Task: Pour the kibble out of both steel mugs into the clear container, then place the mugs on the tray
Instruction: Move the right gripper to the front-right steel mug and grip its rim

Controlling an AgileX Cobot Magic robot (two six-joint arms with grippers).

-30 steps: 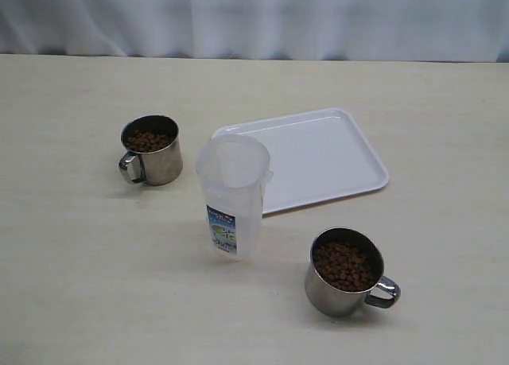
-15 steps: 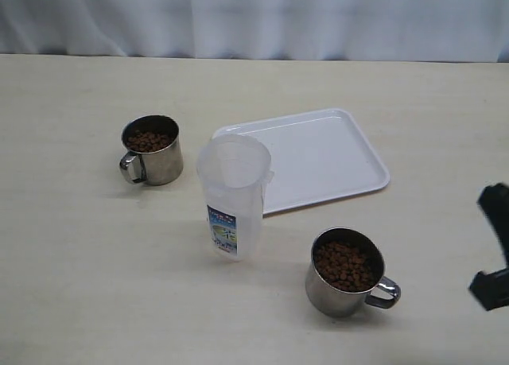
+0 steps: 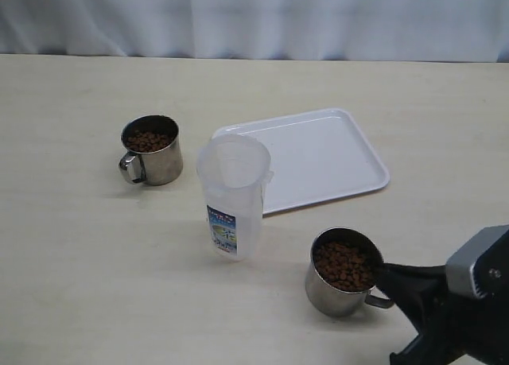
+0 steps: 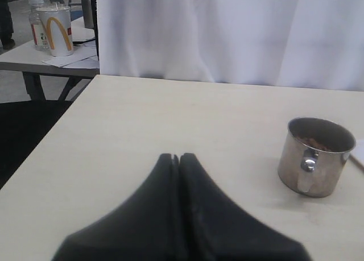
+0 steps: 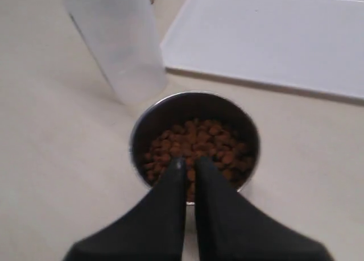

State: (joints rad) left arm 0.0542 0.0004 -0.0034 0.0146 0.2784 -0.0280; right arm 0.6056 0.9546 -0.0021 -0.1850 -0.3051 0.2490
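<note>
Grasping comes first here: the right gripper (image 5: pixel 189 164) hangs with its tips just over the rim of the nearer steel mug (image 3: pixel 344 273), on the side closest to the wrist. Its two fingers are drawn almost together with only a slit between them, and they hold nothing. The kibble (image 5: pixel 199 141) lies directly below and ahead of those tips, heaped fairly high in the mug. The mug's handle (image 3: pixel 378 303) sits beneath the fingers, hidden in the wrist view and only a sliver in the exterior view. To take it well, the fingers would likely need to spread and drop lower, so they close squarely on the handle rather than skid off polished steel. Beyond the mug, ahead of this gripper and toward the other arm's side, stands the clear container (image 3: pixel 233 194), with the tray (image 3: pixel 318 154) further ahead. The container looks tall, narrow and empty, so a knock could topple it. I would keep the mug level in transit and tilt only once its lip is above the mouth. The left gripper (image 4: pixel 177 157) is pressed together and empty, and the other steel mug (image 4: pixel 314 157) stands ahead of it and apart, handle facing it.
</note>
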